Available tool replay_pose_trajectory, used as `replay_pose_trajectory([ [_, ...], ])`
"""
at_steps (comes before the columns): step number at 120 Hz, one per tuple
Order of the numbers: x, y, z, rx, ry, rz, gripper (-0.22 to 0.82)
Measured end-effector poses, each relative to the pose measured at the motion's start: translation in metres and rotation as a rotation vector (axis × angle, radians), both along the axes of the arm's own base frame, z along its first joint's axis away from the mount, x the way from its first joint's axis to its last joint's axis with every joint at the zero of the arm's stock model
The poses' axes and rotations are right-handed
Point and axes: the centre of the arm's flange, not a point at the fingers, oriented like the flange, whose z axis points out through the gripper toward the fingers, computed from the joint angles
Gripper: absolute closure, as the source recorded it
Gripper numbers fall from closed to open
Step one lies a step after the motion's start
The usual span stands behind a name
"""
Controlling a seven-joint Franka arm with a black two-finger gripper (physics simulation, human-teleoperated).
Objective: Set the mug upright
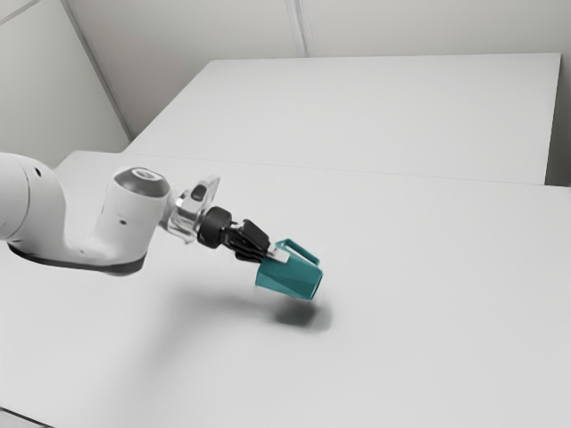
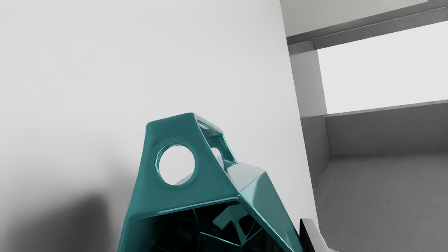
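The teal mug (image 1: pixel 287 278) hangs tilted above the table, its handle on the upper side and its shadow below it. My gripper (image 1: pixel 275 255) holds it by its body, reaching in from the exterior view's left. In the wrist view the mug (image 2: pixel 266 199) shows its handle and its dark open mouth. One finger (image 2: pixel 313 236) of my gripper lies against the mug's outer side there; the other finger is hidden.
The white table (image 1: pixel 428 312) extends around and beneath the mug. Behind it is another pale flat surface (image 1: pixel 375 107), with walls beyond. A grey recess (image 2: pixel 385 182) lies past the table edge in the wrist view.
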Motion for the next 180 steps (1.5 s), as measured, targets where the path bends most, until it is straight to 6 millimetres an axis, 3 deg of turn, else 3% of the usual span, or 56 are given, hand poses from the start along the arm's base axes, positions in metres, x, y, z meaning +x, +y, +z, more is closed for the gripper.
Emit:
replay_pose_trajectory([
  [34, -0.004, -0.003, 0.047, 0.172, -0.086, -0.062, 0.77],
  [47, 0.007, 0.016, 0.071, 0.299, -0.122, -0.081, 0.77],
  [61, 0.017, 0.032, 0.083, 0.423, -0.121, -0.091, 0.77],
  [108, 0.05, 0.027, 0.079, 0.74, -0.067, -0.153, 0.76],
  [129, 0.058, 0.022, 0.072, 0.826, -0.059, -0.152, 0.76],
  [180, 0.069, 0.034, 0.06, 0.963, -0.059, -0.099, 0.76],
])
